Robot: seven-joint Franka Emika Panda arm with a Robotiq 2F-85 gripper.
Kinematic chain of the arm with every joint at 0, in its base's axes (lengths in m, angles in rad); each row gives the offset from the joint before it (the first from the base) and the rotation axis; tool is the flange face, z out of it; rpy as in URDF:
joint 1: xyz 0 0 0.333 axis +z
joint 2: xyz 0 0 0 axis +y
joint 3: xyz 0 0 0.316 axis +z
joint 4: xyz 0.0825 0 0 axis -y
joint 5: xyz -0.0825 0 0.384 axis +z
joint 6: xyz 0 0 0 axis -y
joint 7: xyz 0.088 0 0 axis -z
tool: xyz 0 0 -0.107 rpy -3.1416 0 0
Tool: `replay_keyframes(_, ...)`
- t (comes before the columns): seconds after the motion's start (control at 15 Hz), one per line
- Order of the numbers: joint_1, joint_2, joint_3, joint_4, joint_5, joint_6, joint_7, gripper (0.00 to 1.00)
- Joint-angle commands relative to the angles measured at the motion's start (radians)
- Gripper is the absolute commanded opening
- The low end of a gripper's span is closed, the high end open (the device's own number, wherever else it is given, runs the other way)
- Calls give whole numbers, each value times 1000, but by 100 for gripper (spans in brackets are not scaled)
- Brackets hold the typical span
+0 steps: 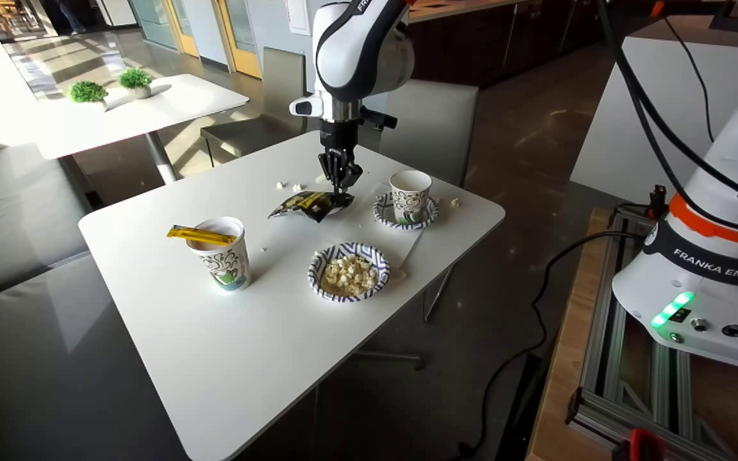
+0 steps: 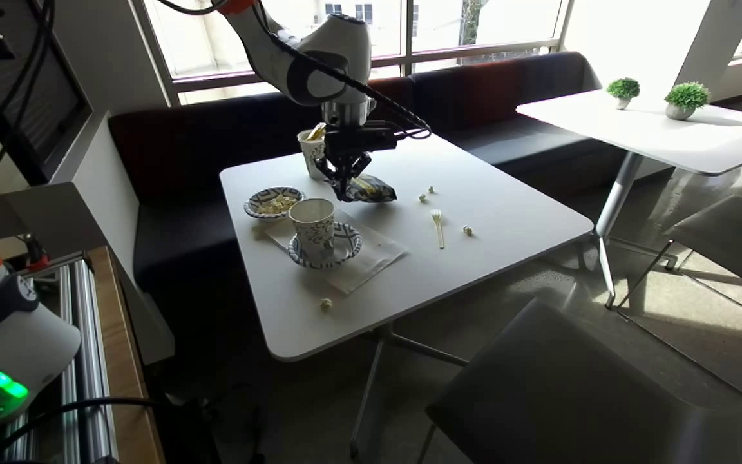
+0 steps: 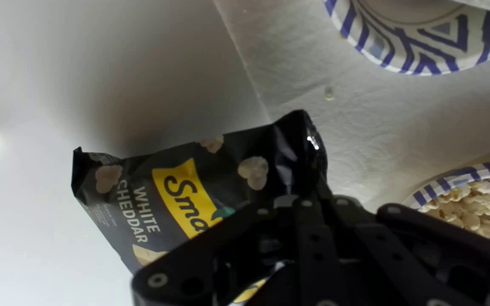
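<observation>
The bag is found pinched at one end by the hand, low at the table beside the napkin, though whether it is supported there or slightly raised cannot be determined.

This looks like a shared eating area or lounge in an office or campus building: a white table stands beside a long padded bench under big windows, with grey chairs and a matching farther table bearing small potted plants. Wood-edged glass doors, a counter with dark cabinets and a shiny hard floor suit a public building more than a home. Paper cups, a paper bowl of popcorn and a popcorn bag point to snacking.
</observation>
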Motion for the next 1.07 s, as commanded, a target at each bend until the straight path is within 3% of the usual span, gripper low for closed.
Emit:
replay_keyframes(0.0,48,-4,-71,-23,-47,72,-61,0)
replay_keyframes(0.2,67,-14,-91,-28,-63,56,-77,0)
replay_keyframes(0.53,174,-108,-140,-73,-160,62,28,0)
replay_keyframes(0.8,287,-231,-210,-114,-392,107,164,0)
replay_keyframes(1.0,333,-311,-252,-129,-600,139,282,0)
